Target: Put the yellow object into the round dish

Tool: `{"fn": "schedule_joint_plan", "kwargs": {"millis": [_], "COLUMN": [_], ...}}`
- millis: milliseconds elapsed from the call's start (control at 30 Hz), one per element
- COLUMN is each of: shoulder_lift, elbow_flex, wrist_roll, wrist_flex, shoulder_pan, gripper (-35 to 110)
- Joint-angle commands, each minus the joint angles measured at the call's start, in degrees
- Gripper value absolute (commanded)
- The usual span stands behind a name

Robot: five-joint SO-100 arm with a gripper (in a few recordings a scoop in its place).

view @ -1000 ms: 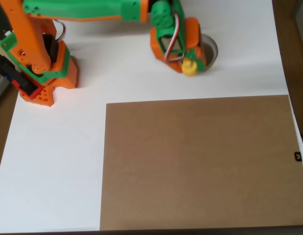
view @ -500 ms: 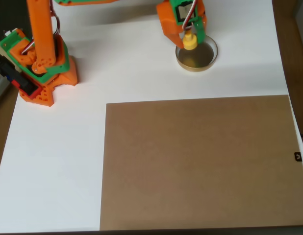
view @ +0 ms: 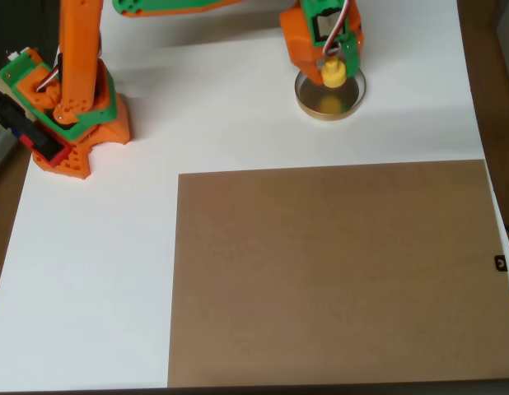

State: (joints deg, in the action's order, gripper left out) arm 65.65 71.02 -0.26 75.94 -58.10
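Note:
In the overhead view the yellow object (view: 333,72) is held between the fingers of my orange and green gripper (view: 333,67), which is shut on it. It hangs over the far part of the round dish (view: 330,103), a shallow dish with a pale tan rim and a dark inside, near the table's top edge. The gripper body hides the dish's upper rim. I cannot tell how high the object is above the dish floor.
A large brown board (view: 337,271) covers the lower right of the white table (view: 106,271). The arm's orange base (view: 69,123) stands at the upper left. The table's right edge is well to the right of the dish.
The gripper has come down a little and swung toward the table's top edge and to the right with the yellow object, from the dish's near-left rim to a spot over the dish. The dish is now mostly uncovered.

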Motion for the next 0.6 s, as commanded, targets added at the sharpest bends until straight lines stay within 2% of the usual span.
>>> {"fn": "schedule_joint_plan", "kwargs": {"millis": [0,367,567], "shoulder_lift": [2.3,2.4,6.3], "elbow_flex": [-3.6,-4.6,-13.5], "wrist_roll": [-0.4,0.4,-0.1], "wrist_flex": [1.3,1.6,6.1], "shoulder_pan": [-0.6,-0.3,9.3], "gripper": [10,26,26]}}
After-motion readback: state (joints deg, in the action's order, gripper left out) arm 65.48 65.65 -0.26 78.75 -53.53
